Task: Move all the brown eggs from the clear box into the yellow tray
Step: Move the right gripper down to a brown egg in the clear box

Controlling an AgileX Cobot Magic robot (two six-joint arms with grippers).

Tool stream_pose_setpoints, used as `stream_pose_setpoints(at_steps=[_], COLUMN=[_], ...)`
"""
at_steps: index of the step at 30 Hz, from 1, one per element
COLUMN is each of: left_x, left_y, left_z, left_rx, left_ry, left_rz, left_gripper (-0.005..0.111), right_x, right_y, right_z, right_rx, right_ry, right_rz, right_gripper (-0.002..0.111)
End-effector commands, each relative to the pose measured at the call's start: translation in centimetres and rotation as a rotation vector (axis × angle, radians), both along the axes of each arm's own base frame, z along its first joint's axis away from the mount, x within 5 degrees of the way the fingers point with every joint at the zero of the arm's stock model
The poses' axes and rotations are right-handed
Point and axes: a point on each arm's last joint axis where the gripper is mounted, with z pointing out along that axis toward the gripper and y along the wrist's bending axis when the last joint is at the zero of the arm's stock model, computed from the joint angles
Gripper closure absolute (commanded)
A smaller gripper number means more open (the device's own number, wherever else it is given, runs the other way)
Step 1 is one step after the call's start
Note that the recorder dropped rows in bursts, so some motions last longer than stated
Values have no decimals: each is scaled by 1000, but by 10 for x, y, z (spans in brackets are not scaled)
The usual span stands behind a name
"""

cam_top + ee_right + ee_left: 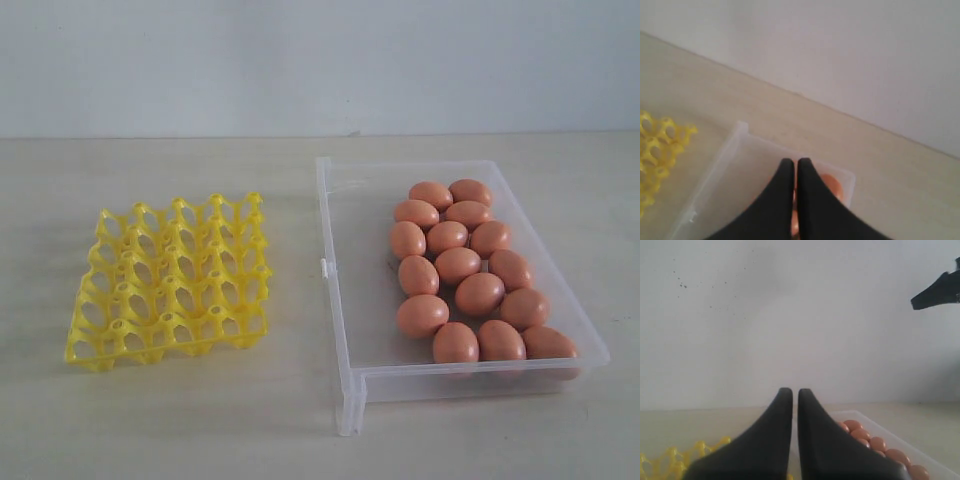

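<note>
pale matte desk (150,420); clear box (345,300) on right, plastic, low walls; yellow tray (170,290), pegged lattice, left of it, apart; left pincer (795,395) & right pincer (796,165) black, tapered, both closed, gripping nothing; brown eggs (458,264), smooth ovals, bunched in box's right half.

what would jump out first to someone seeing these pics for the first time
The cluster of brown eggs draws the eye first, packed into the right side of the clear box, which sits on the right of the table. Next comes the bright yellow tray to the left of the box, with every cup empty.
</note>
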Motion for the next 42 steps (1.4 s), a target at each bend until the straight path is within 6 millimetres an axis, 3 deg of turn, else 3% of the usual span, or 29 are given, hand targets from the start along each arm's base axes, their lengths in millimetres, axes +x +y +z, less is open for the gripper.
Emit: stream_pose_setpoints(at_steps=[1,6,12,18,21,25,27,35,42], left_x=[1,0,0,0,1,1,1,1,1], left_y=[1,0,-1,-1,-1,-1,-1,-1,-1], left_z=[-2,-1,-2,-6,-7,-8,-8,-8,-8], left_rx=[7,9,28,70,95,112,112,112,112], left_ry=[4,0,4,25,29,32,32,32,32], left_rz=[16,-2,-1,1,2,3,3,3,3], left_gripper=[103,103,103,103,103,103,103,103,103], right_x=[43,77,102,119,127,131,131,135,133], right_y=[1,1,9,12,17,24,27,41,49], right_z=[-37,-87,-116,-158,-173,-190,-198,-231,-247], right_rx=[-79,-193,-101,-164,-119,-28,9,22,11], right_ry=[235,391,376,450,456,508,542,625,676], right_rz=[-53,-66,-103,-69,-65,-70,-73,-29,-18], right_gripper=[109,109,109,105,89,54,44,60,60])
